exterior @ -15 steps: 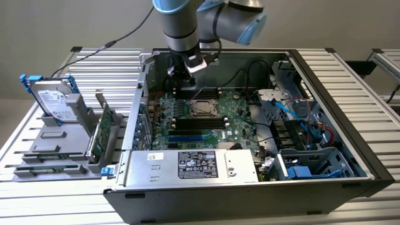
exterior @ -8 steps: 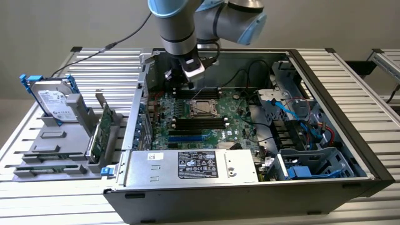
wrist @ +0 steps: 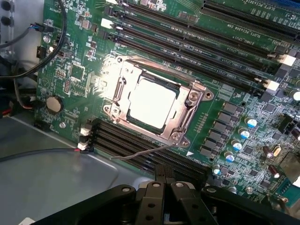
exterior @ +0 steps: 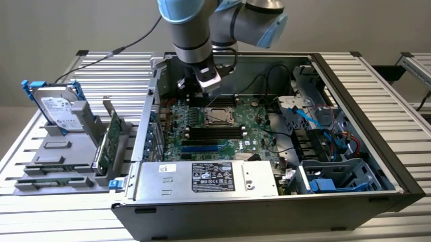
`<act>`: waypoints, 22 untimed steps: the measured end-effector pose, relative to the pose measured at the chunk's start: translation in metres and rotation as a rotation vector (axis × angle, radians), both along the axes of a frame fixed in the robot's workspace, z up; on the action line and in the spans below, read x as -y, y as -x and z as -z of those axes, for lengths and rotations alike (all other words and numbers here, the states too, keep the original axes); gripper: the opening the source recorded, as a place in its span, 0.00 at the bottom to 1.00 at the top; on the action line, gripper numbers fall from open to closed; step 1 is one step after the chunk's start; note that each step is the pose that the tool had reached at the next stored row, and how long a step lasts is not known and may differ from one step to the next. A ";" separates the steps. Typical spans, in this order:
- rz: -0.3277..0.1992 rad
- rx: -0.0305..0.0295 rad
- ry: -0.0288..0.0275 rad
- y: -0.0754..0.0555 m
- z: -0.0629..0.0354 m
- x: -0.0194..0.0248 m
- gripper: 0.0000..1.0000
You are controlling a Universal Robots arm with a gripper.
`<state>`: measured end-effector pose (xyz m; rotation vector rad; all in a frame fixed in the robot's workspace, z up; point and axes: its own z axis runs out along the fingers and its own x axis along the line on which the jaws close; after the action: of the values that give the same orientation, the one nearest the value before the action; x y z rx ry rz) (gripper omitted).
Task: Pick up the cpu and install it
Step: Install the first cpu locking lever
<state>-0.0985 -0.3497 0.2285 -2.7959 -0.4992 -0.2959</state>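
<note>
Gripper (wrist: 165,185): fingers pressed together, nothing between them. It holds nothing. In the exterior view the gripper (exterior: 202,89) hangs over the far part of the motherboard (exterior: 202,146), clear of the board.

Arm (exterior: 192,30): comes down from above into the open computer case (exterior: 269,222), last section close to upright, gripper pointing down.

Cpu (wrist: 151,102): lies flat in its socket, plain metal top facing up. It is square, so no long axis can be told. Its edges run parallel to the socket frame (wrist: 187,110) that surrounds it. A thin wire lever (wrist: 140,152) sticks out from the frame's corner nearer the gripper, over the memory slots.

Position relative to gripper: in the exterior view the cpu (exterior: 219,117) sits between five and six o'clock of the gripper, near it but lower and apart. No contact.

Surroundings: black memory slots (exterior: 215,132) flank the socket on two opposite sides. A silver box (exterior: 209,179) with a black sticker sits at six o'clock of the cpu, at the case's near edge. At nine o'clock of the case, a hard drive (exterior: 57,108) stands upright in a grey rack (exterior: 57,151) on the slatted table (exterior: 404,116).
</note>
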 end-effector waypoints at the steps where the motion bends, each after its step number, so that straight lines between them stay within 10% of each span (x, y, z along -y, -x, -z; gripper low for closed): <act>1: 0.000 0.0000 -0.0004 0.000 0.0012 0.0006 0.11; 22: 0.000 0.0016 -0.0021 -0.003 0.0261 0.0023 0.11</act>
<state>-0.0951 -0.3520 0.2023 -2.7938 -0.4990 -0.2986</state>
